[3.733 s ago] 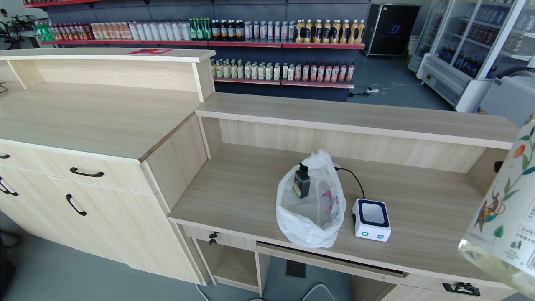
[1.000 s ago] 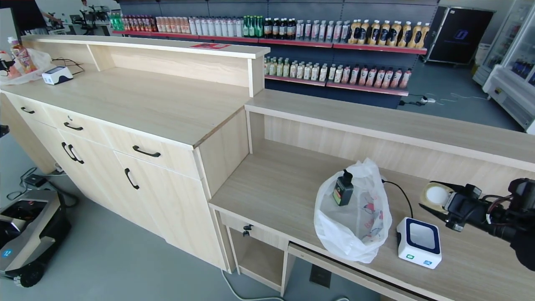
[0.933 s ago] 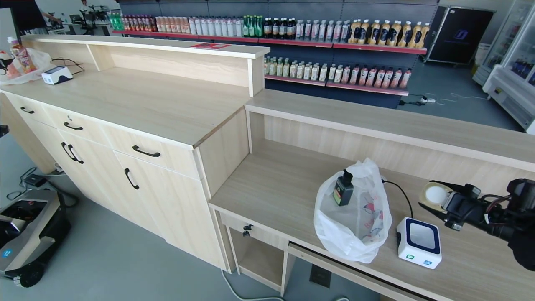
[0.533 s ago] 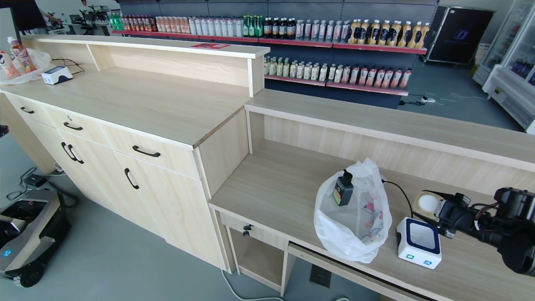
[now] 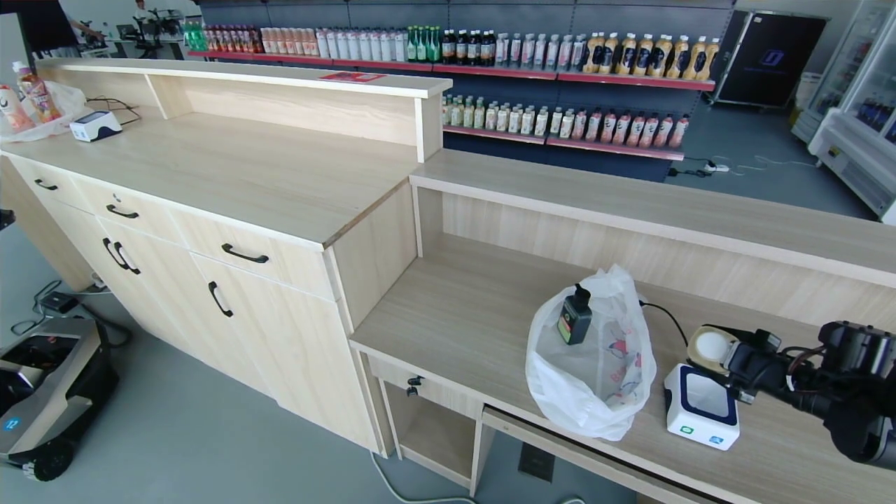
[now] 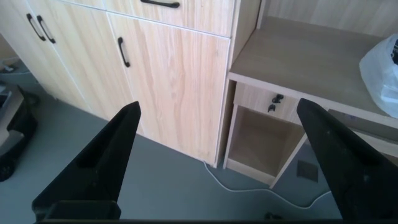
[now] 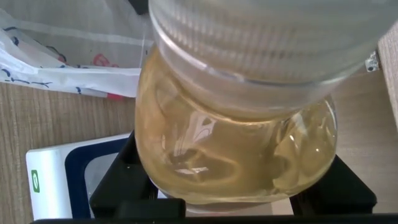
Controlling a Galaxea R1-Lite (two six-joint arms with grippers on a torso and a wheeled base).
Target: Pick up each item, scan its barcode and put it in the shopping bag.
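Lower right, head view: right gripper (image 5: 728, 355) clamped on bottle (image 5: 707, 346), seemingly just over scanner (image 5: 700, 409) beside shopping bag (image 5: 595, 381). Left gripper (image 6: 217, 107) spread wide, empty.

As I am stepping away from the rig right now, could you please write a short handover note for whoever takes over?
Left gripper: open, empty, over the floor beside the pale wooden cabinet.
Right gripper: shut on the clear plastic bottle of pale yellow drink, held sideways close above the white box scanner with the dark window on the wooden counter.
Done: a dark bottle with a green-and-red label stands in the white plastic shopping bag, left of the scanner.
Left: scan the held bottle, then put it in the bag.
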